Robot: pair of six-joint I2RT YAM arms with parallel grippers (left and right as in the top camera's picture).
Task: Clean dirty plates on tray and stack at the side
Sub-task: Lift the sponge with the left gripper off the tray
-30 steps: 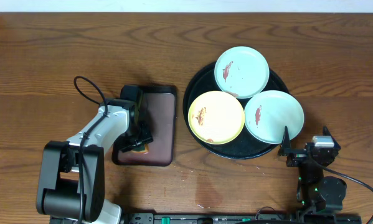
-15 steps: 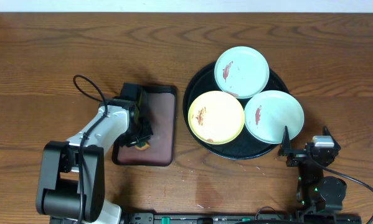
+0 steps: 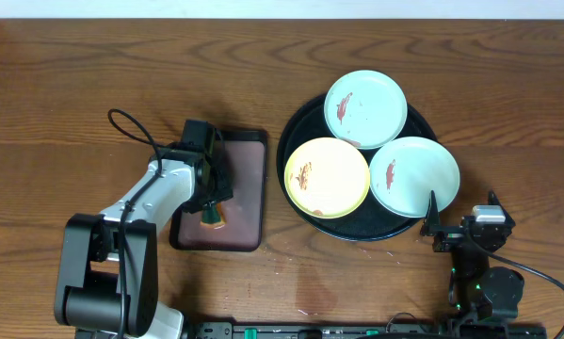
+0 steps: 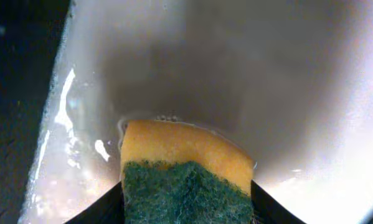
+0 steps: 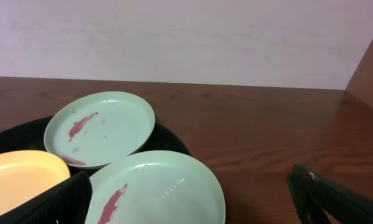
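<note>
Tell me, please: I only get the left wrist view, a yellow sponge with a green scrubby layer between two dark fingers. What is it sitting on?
Observer: The yellow sponge sits in a rectangular maroon tray with a black rim.
Visitor: Any dishes to wash?
Observer: Two pale mint-blue plates and a pale yellow plate, all smeared reddish-brown, on a large round glossy black tray.
Visitor: And the other arm?
Observer: The right gripper sits open and empty near that tray's front edge.
</note>
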